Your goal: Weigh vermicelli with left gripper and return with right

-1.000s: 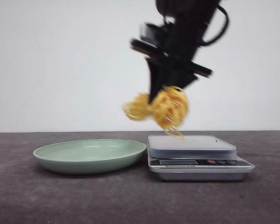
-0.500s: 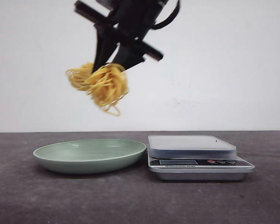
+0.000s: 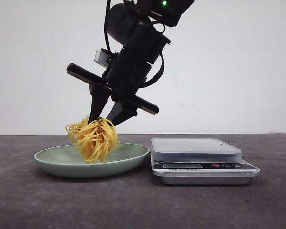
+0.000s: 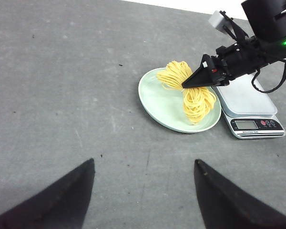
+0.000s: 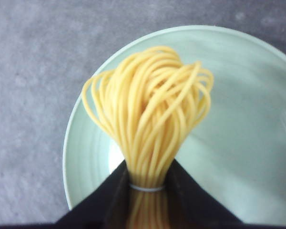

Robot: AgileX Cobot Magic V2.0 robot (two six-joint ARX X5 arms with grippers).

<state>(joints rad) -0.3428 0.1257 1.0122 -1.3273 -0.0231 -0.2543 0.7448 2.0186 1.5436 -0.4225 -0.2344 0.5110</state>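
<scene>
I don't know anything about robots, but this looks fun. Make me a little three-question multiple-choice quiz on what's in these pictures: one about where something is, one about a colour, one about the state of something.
1. Where is the vermicelli?
A. Lying on the scale
B. Held over the plate
C. Lying on the bare table

2. What colour is the plate?
A. Pale green
B. Red
C. Black

3. How do the right gripper jaws stand?
A. Wide open, holding nothing
B. Shut on the vermicelli
C. Shut on the plate's rim

Answers:
1. B: the front view shows the yellow clump hanging from the jaws above the plate, and the scale platform is bare.
2. A: the dish is pale green in all three views.
3. B: the right wrist view shows both dark jaws pinching the strands together at a white band.
</scene>
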